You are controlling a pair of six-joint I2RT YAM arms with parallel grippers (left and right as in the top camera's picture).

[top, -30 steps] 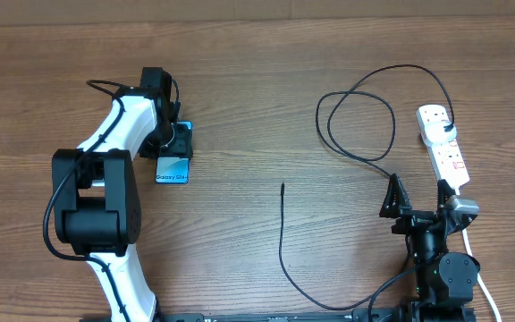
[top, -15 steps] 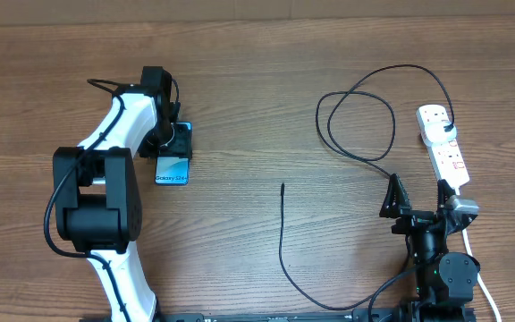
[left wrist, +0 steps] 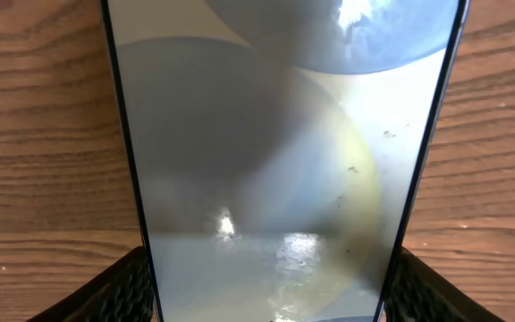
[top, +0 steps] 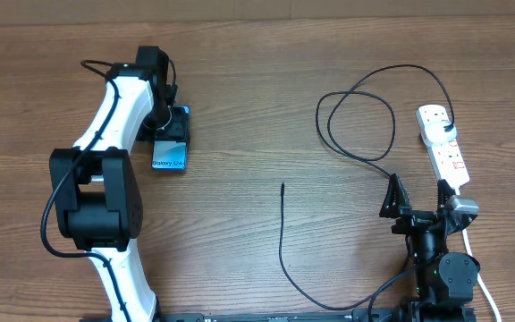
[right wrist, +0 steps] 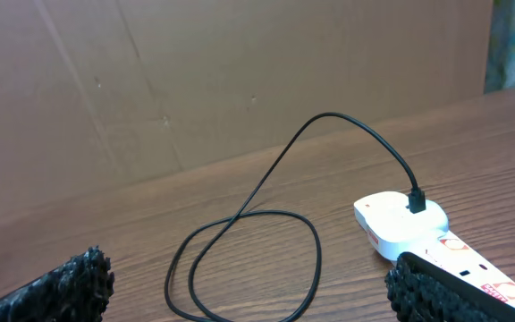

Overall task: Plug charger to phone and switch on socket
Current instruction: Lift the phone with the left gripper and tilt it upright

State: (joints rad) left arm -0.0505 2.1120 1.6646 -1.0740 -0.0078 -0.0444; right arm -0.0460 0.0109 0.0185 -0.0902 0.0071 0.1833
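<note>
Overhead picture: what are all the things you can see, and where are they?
table: one, brown wood, under everything
phone: one, blue-white screen lit, left side of the table
charger cable: one, thin and black, looped on the right half; one end plugged into the far end of the power strip, the small tip lying loose mid-table
power strip: one, white with red marks, by the right edge
left hand: one, black, on a white and black arm, closed on the phone's sides
right hand: one, black, near right of the table, open and empty
</note>
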